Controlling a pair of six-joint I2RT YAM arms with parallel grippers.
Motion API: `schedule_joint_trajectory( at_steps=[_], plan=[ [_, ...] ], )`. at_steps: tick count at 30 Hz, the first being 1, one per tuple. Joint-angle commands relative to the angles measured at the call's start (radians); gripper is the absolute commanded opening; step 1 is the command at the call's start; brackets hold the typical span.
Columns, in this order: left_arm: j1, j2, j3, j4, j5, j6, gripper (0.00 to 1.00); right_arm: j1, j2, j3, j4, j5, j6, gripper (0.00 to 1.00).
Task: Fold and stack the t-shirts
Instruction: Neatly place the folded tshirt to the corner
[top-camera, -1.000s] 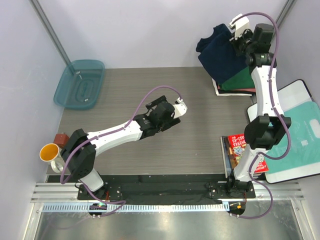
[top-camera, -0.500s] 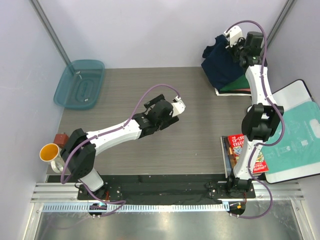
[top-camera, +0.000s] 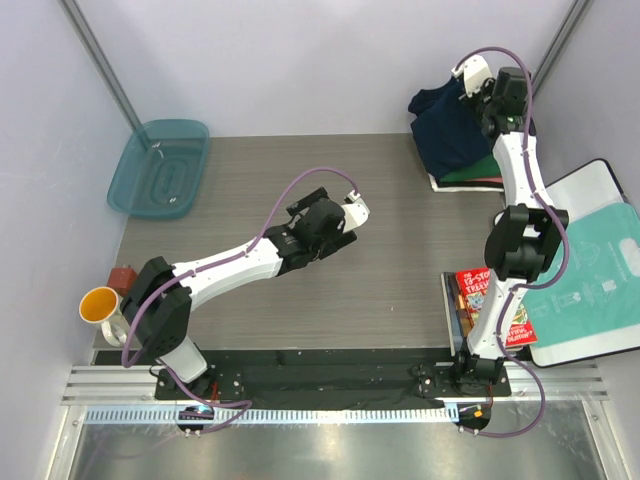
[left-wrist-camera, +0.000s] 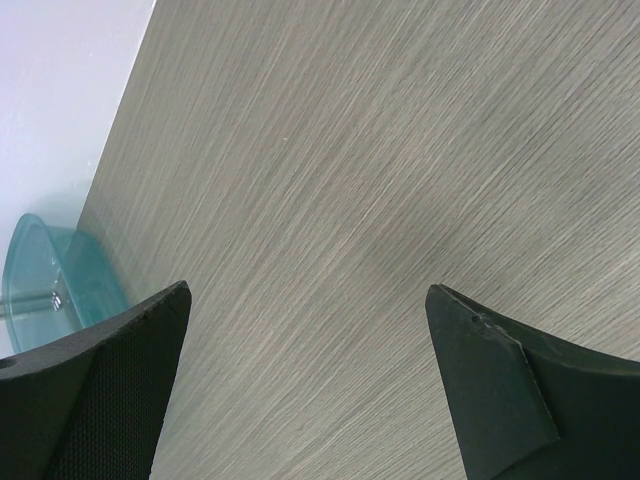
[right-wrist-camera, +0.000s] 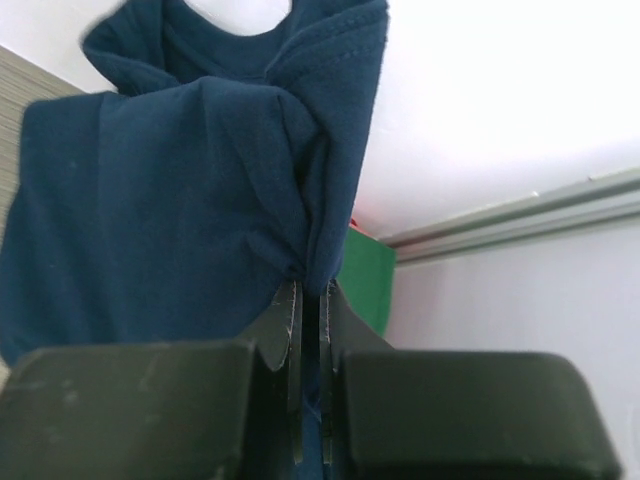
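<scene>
1. Navy t-shirt (right-wrist-camera: 170, 180) cloth is pinched between the right jaws, which are closed almost together on a bunched fold. The shirt hangs crumpled at the 1 o'clock corner of the counter (top-camera: 400, 260).
2. Beneath it lies a folded stack: a green t-shirt (top-camera: 480, 167) on top, with a salmon-red t-shirt (top-camera: 470, 184) edge and a white t-shirt (top-camera: 436, 179) edge showing below.
3. The left jaws are spread fully wide and hold nothing, above the wood-grain near the counter's middle.
4. A teal plastic tub (top-camera: 160, 168) sits at 10 o'clock.
</scene>
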Motion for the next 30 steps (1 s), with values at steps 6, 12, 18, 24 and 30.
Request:
schedule_joint_trajectory(
  at_steps=[6, 12, 18, 24, 30],
  plan=[
    [0.006, 0.008, 0.025, 0.032, -0.002, -0.007, 1.0, -0.034, 0.011, -0.025, 0.145, 0.129, -0.06, 0.01],
    [0.009, 0.009, 0.03, 0.027, -0.002, -0.008, 1.0, -0.043, 0.023, -0.045, 0.176, 0.197, -0.089, 0.01],
    [0.014, 0.012, 0.036, 0.023, -0.001, -0.008, 1.0, -0.058, 0.04, -0.073, 0.223, 0.273, -0.128, 0.01],
    [0.021, 0.017, 0.045, 0.02, 0.001, -0.008, 1.0, -0.081, 0.048, -0.121, 0.26, 0.326, -0.158, 0.01],
    [0.024, 0.02, 0.053, 0.012, 0.004, -0.007, 1.0, -0.106, 0.08, -0.152, 0.346, 0.386, -0.18, 0.06]
  ],
)
